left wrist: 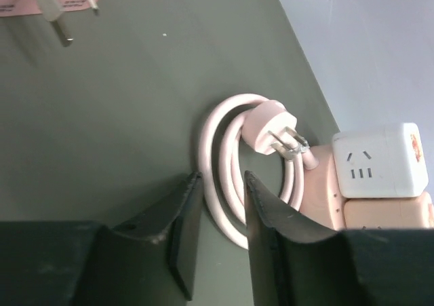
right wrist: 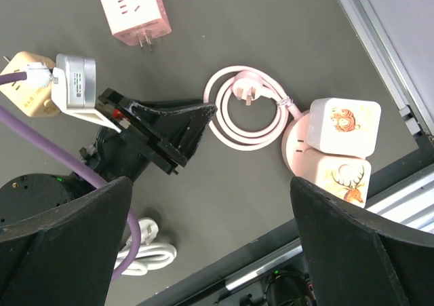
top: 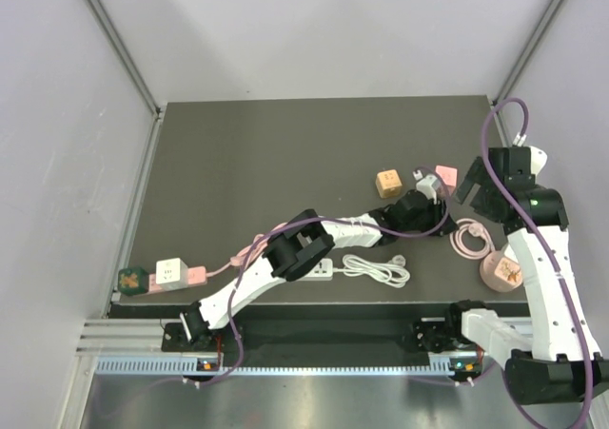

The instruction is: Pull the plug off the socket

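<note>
A round pink socket base (right wrist: 297,143) lies at the table's right front, with a white tiger-print cube plug (right wrist: 342,125) and a peach deer-print cube plug (right wrist: 342,178) on it. Its pink cord (right wrist: 234,133) lies coiled beside it, ending in a loose plug (left wrist: 271,126). The base also shows in the top view (top: 500,270) and the left wrist view (left wrist: 322,184). My left gripper (left wrist: 221,178) is slightly open and empty, with its tips at the edge of the coil (top: 467,237). My right gripper (right wrist: 210,184) is wide open and empty, above the coil and base.
A pink cube adapter (top: 445,176) and an orange cube (top: 387,183) lie behind the left gripper. A white power strip (top: 319,269) with a bundled white cord (top: 376,269) lies at the front. A pink strip with a white and a green cube (top: 162,275) sits front left.
</note>
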You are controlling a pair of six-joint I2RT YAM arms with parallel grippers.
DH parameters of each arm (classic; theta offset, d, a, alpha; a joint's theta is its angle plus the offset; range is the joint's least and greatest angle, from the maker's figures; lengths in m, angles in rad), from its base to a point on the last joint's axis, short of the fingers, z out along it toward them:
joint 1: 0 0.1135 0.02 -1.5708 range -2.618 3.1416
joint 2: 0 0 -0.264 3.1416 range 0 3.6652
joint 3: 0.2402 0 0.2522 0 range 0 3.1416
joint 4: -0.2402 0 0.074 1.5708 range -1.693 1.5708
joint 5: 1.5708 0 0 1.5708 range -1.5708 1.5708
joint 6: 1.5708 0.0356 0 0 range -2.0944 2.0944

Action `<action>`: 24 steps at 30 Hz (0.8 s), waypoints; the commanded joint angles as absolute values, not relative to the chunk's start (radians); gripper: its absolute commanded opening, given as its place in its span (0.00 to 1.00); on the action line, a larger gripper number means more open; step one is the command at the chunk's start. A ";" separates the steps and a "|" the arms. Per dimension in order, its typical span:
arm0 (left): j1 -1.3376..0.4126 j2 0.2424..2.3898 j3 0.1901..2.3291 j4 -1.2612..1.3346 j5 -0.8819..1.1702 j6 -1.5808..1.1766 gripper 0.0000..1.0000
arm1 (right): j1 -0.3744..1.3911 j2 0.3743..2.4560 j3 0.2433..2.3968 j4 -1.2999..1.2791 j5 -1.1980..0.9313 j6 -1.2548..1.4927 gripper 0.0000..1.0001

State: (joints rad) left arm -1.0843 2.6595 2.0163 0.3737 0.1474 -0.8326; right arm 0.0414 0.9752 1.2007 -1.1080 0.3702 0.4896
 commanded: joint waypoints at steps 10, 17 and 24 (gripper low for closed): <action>-1.078 2.614 1.959 0.365 0.170 -0.816 0.23 | 0.029 1.012 1.112 -1.043 0.351 0.518 1.00; -1.051 2.398 1.666 0.508 0.187 -0.668 0.21 | 0.012 1.032 0.997 -0.913 0.374 0.672 0.94; -1.025 2.214 1.526 0.525 0.252 -0.503 0.22 | -0.023 1.173 0.919 -0.802 0.359 0.677 0.71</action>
